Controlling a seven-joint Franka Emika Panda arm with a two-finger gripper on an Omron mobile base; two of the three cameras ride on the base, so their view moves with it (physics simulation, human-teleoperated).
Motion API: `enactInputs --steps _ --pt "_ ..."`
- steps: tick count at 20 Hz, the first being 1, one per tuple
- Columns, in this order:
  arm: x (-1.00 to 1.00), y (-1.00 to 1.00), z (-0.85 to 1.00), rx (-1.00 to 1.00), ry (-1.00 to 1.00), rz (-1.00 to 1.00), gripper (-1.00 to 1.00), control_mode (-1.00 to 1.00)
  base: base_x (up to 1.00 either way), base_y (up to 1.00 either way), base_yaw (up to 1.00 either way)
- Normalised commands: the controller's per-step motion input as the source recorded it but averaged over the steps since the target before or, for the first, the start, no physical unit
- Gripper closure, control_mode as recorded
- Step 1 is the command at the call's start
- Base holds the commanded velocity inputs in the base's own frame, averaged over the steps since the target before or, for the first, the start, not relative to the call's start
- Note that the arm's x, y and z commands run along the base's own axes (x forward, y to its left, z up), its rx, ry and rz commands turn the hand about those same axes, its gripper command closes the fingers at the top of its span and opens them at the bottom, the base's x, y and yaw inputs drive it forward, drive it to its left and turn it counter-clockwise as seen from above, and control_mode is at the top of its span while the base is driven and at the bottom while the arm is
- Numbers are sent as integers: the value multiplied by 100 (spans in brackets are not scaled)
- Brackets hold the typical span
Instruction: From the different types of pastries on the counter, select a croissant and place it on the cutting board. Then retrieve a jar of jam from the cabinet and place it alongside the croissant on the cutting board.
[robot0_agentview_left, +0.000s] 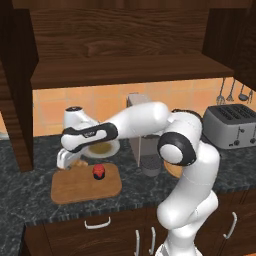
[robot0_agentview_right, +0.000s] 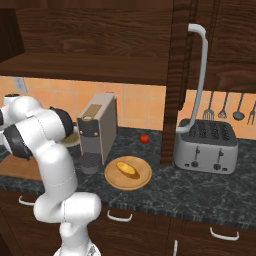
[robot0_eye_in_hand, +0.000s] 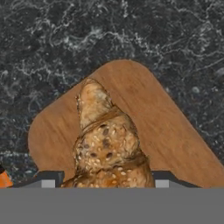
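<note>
Dark counter (robot0_agentview_left: 30, 200) w/ cutting board (robot0_agentview_left: 85, 187): croissant (robot0_eye_in_hand: 107, 144) betw gripper (robot0_eye_in_hand: 103, 177) tips, held; jam jar (robot0_agentview_left: 98, 171) nearby

the croissant (robot0_eye_in_hand: 106, 144), lumpy and seeded, is held above a rounded corner of the cutting board (robot0_eye_in_hand: 162, 118), its narrow tip pointing up the view; dark marbled counter (robot0_eye_in_hand: 65, 39) surrounds the board.

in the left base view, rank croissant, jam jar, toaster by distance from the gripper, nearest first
1. croissant, right at the gripper, held above the cutting board's far left corner
2. jam jar, mid-board, to the right
3. toaster, far right on the counter
</note>
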Motion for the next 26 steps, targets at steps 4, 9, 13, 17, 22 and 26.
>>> enactInputs --steps 4,9,13,17,22,26 --pt "-17 0 -51 0 0 0 100 -100 0 0 0" --pt "-37 6 -35 0 0 -2 100 -100 0 0 0" --pt "-37 23 -26 0 -1 -2 100 -100 0 0 0" --pt "-18 14 -37 0 -6 -2 100 -100 0 0 0" --pt "-1 1 -37 0 -11 -5 100 -100 0 0 0" --pt "29 0 -12 4 -2 -6 100 -100 0 0 0"
